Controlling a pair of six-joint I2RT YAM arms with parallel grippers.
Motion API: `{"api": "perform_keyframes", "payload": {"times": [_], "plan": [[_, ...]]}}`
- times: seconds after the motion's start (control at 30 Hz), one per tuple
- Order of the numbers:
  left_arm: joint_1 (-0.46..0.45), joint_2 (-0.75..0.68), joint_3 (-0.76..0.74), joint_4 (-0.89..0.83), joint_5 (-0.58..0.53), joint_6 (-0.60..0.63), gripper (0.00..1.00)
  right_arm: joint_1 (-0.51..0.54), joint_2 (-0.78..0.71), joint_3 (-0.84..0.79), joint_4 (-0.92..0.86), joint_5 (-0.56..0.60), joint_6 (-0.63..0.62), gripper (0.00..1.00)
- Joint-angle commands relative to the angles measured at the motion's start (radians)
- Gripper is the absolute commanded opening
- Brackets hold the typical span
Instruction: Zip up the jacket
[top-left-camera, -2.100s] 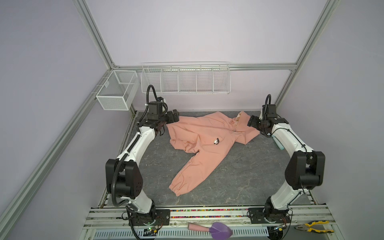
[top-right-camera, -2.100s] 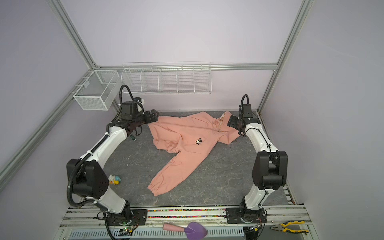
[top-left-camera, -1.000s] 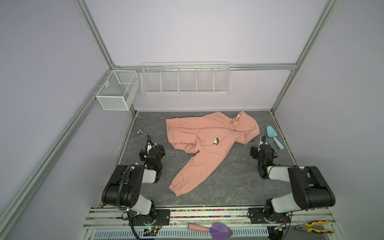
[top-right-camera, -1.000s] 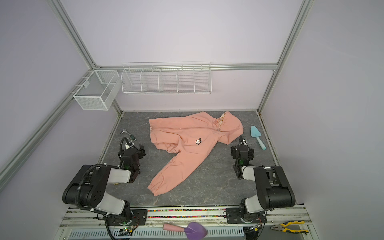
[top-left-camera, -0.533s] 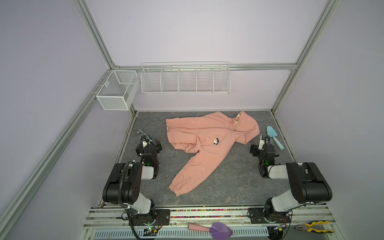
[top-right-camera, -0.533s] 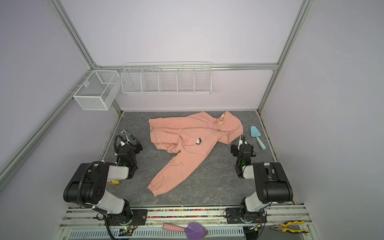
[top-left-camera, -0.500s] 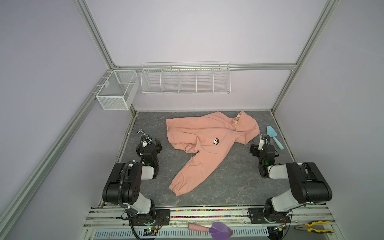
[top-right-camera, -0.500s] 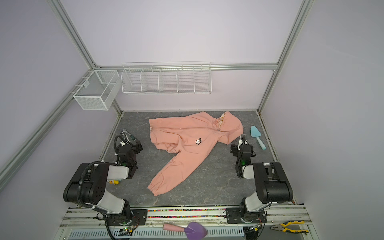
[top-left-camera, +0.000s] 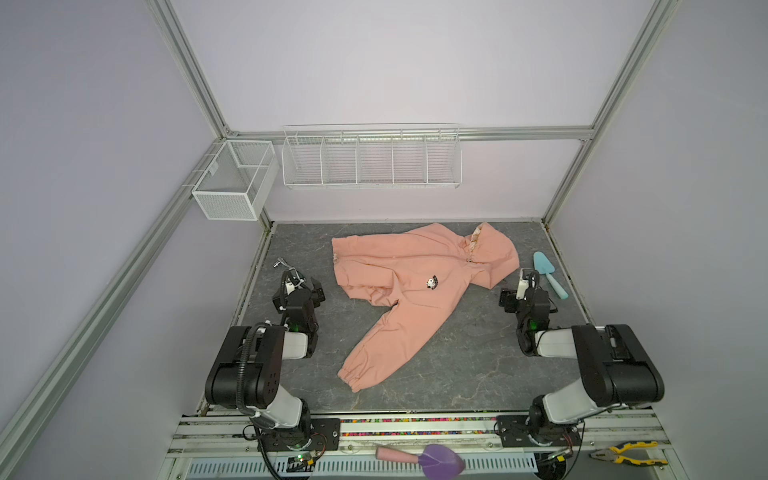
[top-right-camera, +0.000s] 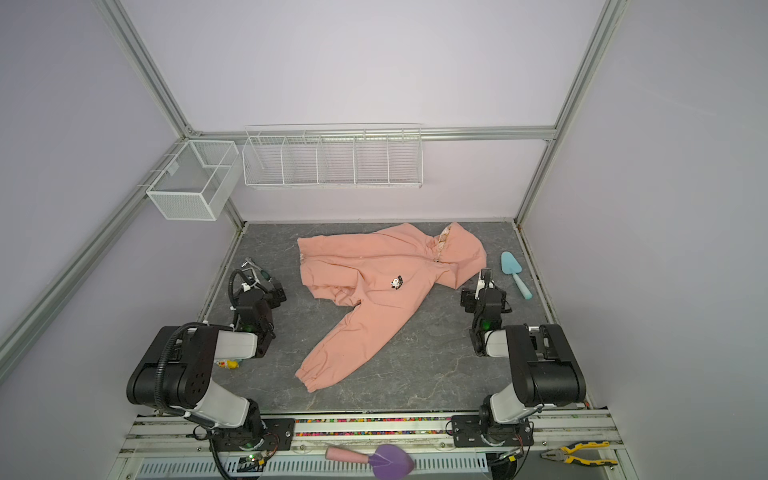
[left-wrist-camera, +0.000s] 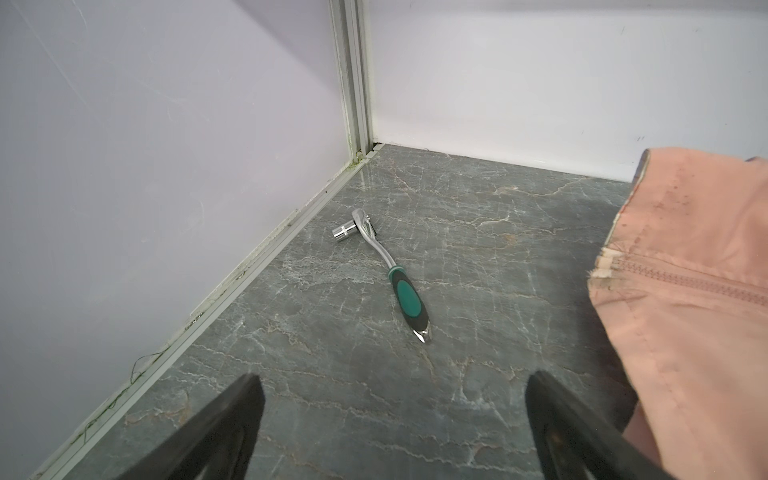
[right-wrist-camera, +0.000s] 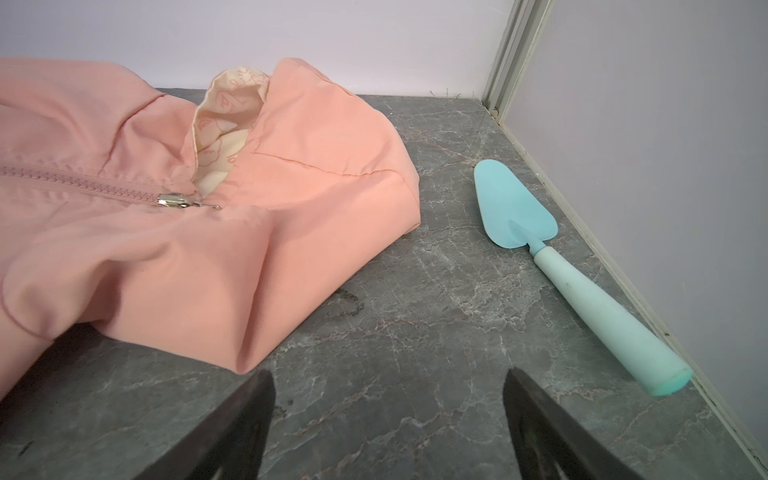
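The salmon-pink jacket (top-left-camera: 415, 270) (top-right-camera: 374, 266) lies flat, front up, at the back of the grey table, one sleeve stretched toward the front. In the right wrist view the jacket (right-wrist-camera: 166, 232) shows closed zip teeth up to the metal slider (right-wrist-camera: 176, 200) at the neck, below the cream-lined hood. In the left wrist view the jacket's (left-wrist-camera: 685, 291) hem end of the zip (left-wrist-camera: 665, 282) is closed. My left gripper (top-left-camera: 313, 289) (top-right-camera: 276, 291) (left-wrist-camera: 392, 382) hangs open and empty left of the hem. My right gripper (top-left-camera: 509, 297) (top-right-camera: 469, 299) (right-wrist-camera: 388, 376) is open and empty, just short of the hood.
A ratchet wrench (left-wrist-camera: 386, 266) (top-left-camera: 282, 262) lies near the left wall. A teal trowel (right-wrist-camera: 561, 266) (top-left-camera: 548, 274) lies by the right wall. Wire baskets (top-left-camera: 370, 158) hang on the back wall. A purple trowel (top-left-camera: 432, 457) and pliers (top-left-camera: 623, 453) rest on the front rail.
Two seconds ago both grippers were at the jacket's two ends at the back. Both arms have since drawn back toward the front and folded. The jacket lies still.
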Motion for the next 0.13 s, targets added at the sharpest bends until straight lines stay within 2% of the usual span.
{"api": "perform_keyframes", "payload": {"times": [0.0, 0.1], "plan": [[0.002, -0.005, 0.012, 0.001, 0.005, -0.006, 0.99, -0.011, -0.01, 0.021, -0.014, -0.026, 0.001, 0.89], [0.002, -0.006, 0.011, 0.001, 0.005, -0.006, 0.99, -0.009, -0.013, 0.013, -0.001, -0.026, -0.003, 0.88]]}}
